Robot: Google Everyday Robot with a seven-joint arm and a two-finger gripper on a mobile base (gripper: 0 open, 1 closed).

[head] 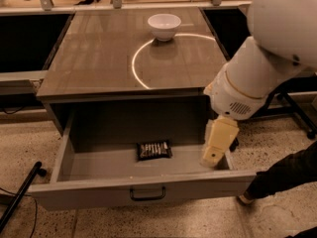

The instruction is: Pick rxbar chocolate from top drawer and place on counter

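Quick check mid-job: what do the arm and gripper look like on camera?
The arm is made of bulky, smooth white rounded shells, with a thin yellowish ring seam and a dotted vent patch on the wrist housing. The gripper, a cream blocky tapering piece, is at the right end of the open top drawer. No cables show.

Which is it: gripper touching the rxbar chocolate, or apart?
Apart. The camera view shows bare top drawer floor between the gripper, at the right side, and the rxbar chocolate mid-drawer.
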